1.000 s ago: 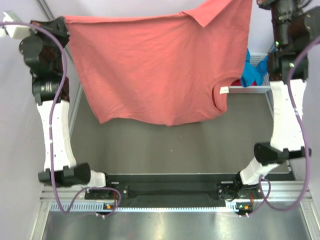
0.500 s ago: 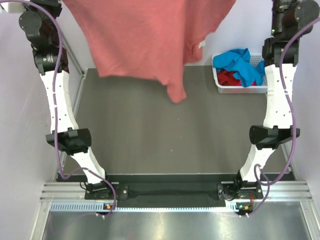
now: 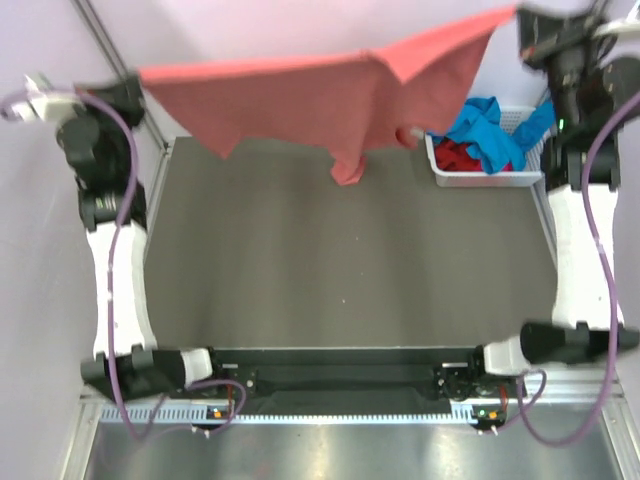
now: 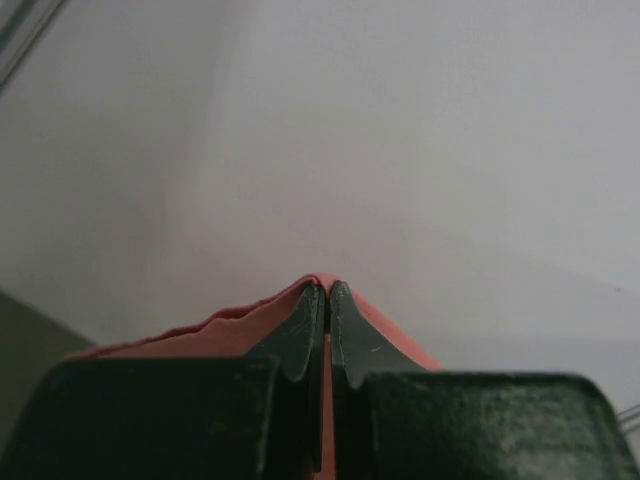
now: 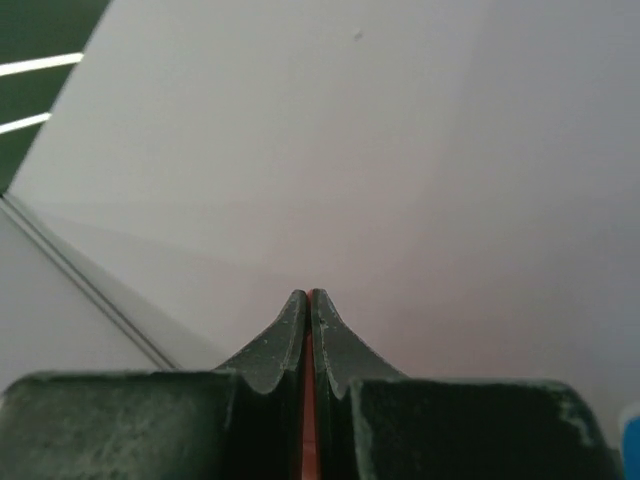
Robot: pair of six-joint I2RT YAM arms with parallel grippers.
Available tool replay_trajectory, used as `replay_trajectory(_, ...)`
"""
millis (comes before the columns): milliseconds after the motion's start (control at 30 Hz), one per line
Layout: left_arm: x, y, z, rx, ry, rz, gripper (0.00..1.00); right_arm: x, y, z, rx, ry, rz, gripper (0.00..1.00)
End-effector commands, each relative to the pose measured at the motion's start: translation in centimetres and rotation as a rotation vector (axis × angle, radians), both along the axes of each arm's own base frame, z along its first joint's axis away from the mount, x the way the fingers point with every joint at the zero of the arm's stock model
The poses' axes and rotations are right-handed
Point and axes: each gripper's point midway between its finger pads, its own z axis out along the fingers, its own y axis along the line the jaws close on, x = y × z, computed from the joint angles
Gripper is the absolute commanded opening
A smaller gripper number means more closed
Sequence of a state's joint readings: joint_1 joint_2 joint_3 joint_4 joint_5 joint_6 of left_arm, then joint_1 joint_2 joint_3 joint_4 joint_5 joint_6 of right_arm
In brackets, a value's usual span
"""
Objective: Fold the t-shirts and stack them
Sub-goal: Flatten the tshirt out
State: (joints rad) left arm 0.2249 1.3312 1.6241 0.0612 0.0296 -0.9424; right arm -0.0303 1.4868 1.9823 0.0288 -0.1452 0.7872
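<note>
Item in hand: one salmon-pink soft cloth t-shirt [image 3: 290, 95], which you hold aloft over the far side of the dark grey desk [image 3: 340, 280], stretched as a shallow band between your two arms. Your left gripper [image 4: 326, 295]: clenched on one edge of the pink cloth, with the fabric pinched flat between the jaws. Your right gripper [image 5: 307, 300]: likewise clamped, with a thin pink line of cloth showing in the seam between its fingers. Condition of the shirt: upper edge taut, one bunched part hanging down near the middle (whether its tip touches the desk cannot be told from above). Also on the desk, far right: one white slotted plastic basket [image 3: 478, 180], holding a crumpled bright blue shirt [image 3: 488, 122] and a dark red shirt [image 3: 456, 155], both unfolded. Step, by my reading: spreading this shirt in the air ahead of laying it flat; nothing looks folded or stacked yet. Next move calls for lowering both grippers together and drawing the cloth towards you. Keep the tension even so the hanging bunch unrolls rather than creases, and steer it clear of the basket.
</note>
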Motion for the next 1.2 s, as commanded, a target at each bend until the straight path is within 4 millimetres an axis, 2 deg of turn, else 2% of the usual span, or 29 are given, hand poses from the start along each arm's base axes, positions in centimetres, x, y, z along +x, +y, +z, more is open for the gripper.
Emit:
replay_trajectory(0, -4.2, 0.7, -4.6, 0.040, 0.088, 0.078, 0.00, -3.7, -0.2, -4.8, -0.116, 0.112, -0.054, 0.00)
replay_trajectory(33, -4.3, 0.1, -8.4, 0.042, 0.164, 0.047, 0.00, -2.8, -0.7, -10.5, -0.130, 0.266, -0.100, 0.00)
replay_trajectory(67, -5.0, 0.1, -10.7, 0.047, 0.228, 0.052, 0.00, -5.6, -0.2, -11.1, -0.153, 0.273, -0.125, 0.00)
replay_trajectory(100, -6.9, -0.4, -11.3, 0.063, 0.248, 0.061, 0.00, -6.4, 1.7, -13.1, -0.196, 0.300, -0.085, 0.00)
replay_trajectory(133, -7.5, -0.8, -12.9, 0.077, 0.300, 0.079, 0.00, -6.4, 1.9, -17.1, -0.214, 0.380, -0.100, 0.00)
replay_trajectory(167, -8.1, -0.5, -15.4, 0.110, 0.371, 0.113, 0.00, -8.2, 2.2, -19.4, -0.246, 0.456, -0.105, 0.00)
replay_trajectory(200, -9.6, -1.0, -18.1, 0.121, 0.443, 0.115, 0.00, -10.1, 3.7, -22.7, -0.311, 0.527, -0.050, 0.00)
replay_trajectory(233, -10.6, -1.0, -19.3, 0.133, 0.482, 0.134, 0.00, -10.0, 4.4, -24.7, -0.332, 0.563, -0.024, 0.00)
replay_trajectory(267, -11.7, -0.3, -20.7, 0.135, 0.530, 0.185, 0.00, -12.2, 4.1, -26.0, -0.344, 0.593, -0.012, 0.00)
replay_trajectory(300, -13.5, -0.7, -21.9, 0.143, 0.564, 0.185, 0.00, -13.4, 4.5, -27.7, -0.362, 0.623, 0.012, 0.00)
replay_trajectory(333, -14.3, -1.1, -24.0, 0.155, 0.618, 0.179, 0.00, -15.4, 4.1, -29.5, -0.377, 0.636, 0.023, 0.00)
replay_trajectory(367, -15.6, -0.2, -25.0, 0.128, 0.647, 0.241, 0.00, -16.7, 3.7, -31.5, -0.408, 0.688, 0.028, 0.00)
replay_trajectory(400, -17.9, -0.2, -26.3, 0.116, 0.695, 0.255, 0.00, -17.6, 3.4, -32.5, -0.413, 0.708, 0.030, 0.00)
replay_trajectory(433, -19.1, 0.1, -27.5, 0.103, 0.721, 0.278, 0.00, -18.6, 3.5, -34.1, -0.424, 0.734, 0.056, 0.00)
replay_trajectory(467, -20.1, 0.3, -28.1, 0.087, 0.732, 0.299, 0.00, -20.0, 3.5, -34.3, -0.427, 0.726, 0.077, 0.00)
replay_trajectory(500, -22.2, 1.2, -28.1, 0.071, 0.716, 0.358, 0.00, -21.1, 3.4, -35.8, -0.432, 0.775, 0.097, 0.00)
replay_trajectory(533, -23.9, 1.5, -29.7, 0.058, 0.774, 0.390, 0.00, -22.0, 3.6, -37.3, -0.428, 0.816, 0.128, 0.00)
replay_trajectory(600, -26.5, 2.2, -30.2, -0.018, 0.752, 0.452, 0.00, -23.6, 4.1, -38.5, -0.392, 0.842, 0.178, 0.00)
replay_trajectory(633, -27.9, 2.6, -31.1, -0.032, 0.782, 0.488, 0.00, -24.8, 4.6, -40.2, -0.391, 0.892, 0.230, 0.00)
replay_trajectory(767, -30.7, 3.1, -32.1, -0.163, 0.753, 0.556, 0.00, -26.9, 6.0, -43.7, -0.353, 1.046, 0.346, 0.00)
replay_trajectory(867, -30.5, 2.8, -32.5, -0.179, 0.755, 0.536, 0.00, -27.2, 6.7, -45.2, -0.359, 1.120, 0.395, 0.00)
replay_trajectory(1000, -28.5, 2.0, -33.7, -0.161, 0.859, 0.495, 0.00, -26.1, 8.7, -45.8, -0.342, 1.144, 0.498, 0.00)
replay_trajectory(1033, -28.0, 1.8, -34.0, -0.156, 0.882, 0.484, 0.00, -26.1, 9.6, -47.0, -0.338, 1.205, 0.560, 0.00)
replay_trajectory(1167, -25.6, 0.3, -35.9, -0.129, 1.008, 0.398, 0.00, -25.4, 10.2, -49.4, -0.373, 1.336, 0.610, 0.00)
